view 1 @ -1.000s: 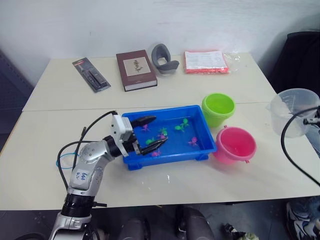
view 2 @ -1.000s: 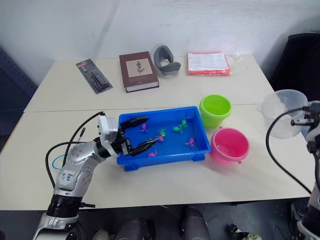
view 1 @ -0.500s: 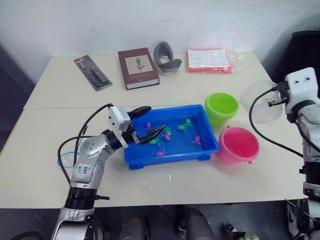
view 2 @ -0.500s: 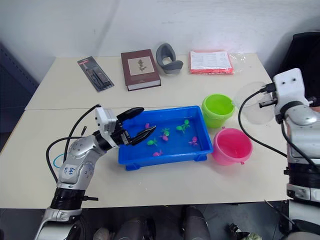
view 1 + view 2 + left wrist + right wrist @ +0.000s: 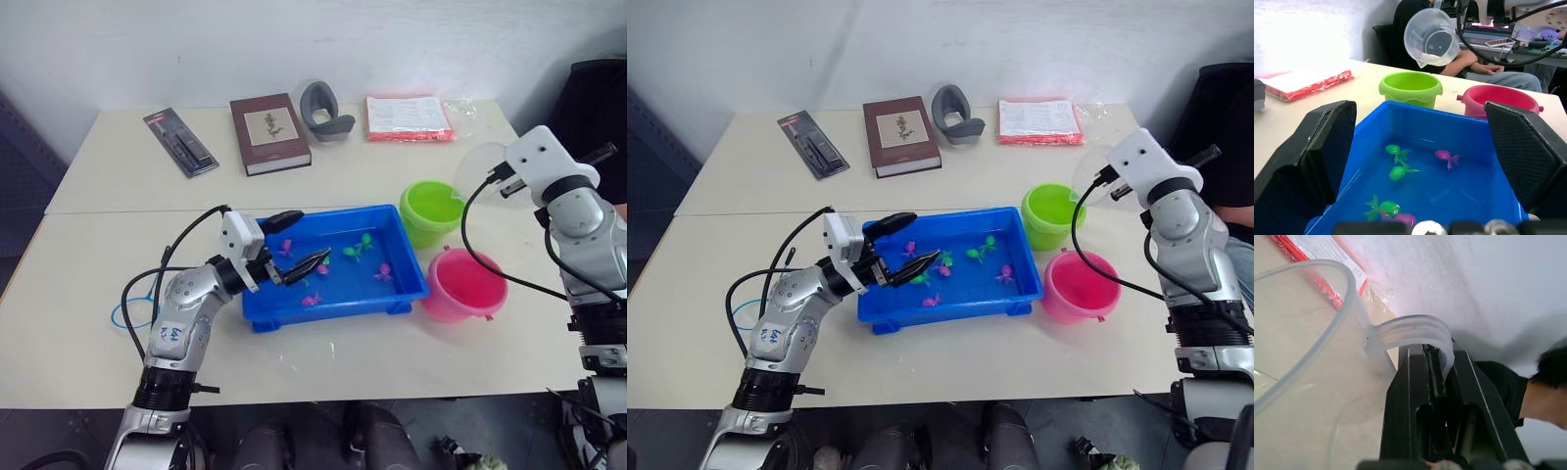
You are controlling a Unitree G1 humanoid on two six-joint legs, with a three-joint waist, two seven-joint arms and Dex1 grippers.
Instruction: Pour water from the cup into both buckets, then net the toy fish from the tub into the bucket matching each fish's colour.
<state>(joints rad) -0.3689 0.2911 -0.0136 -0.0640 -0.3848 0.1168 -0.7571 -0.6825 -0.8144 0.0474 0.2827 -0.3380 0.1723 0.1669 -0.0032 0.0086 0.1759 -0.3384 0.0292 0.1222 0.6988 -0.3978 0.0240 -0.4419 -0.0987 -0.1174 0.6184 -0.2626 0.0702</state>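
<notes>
The right gripper [image 5: 1437,382] is clamped on the side handle of the clear cup [image 5: 1431,36], which is held raised and tipped well over, its mouth and spout turned down toward the lime green bucket [image 5: 432,211]. This looks like the first pour: the cup is near the green bucket but I cannot tell whether water is running. Next, the spout likely needs to sit squarely above the green rim, then shift to the pink bucket [image 5: 462,284] just beside it. The right arm is bent, the wrist cocked toward the table.

The left gripper [image 5: 294,244] is spread wide, empty, hovering over the near-left end of the blue tub [image 5: 411,292], forearm reaching in low. The toy fish [image 5: 1399,171], green and pink, lie in the tub's water. A person sits beyond the table.
</notes>
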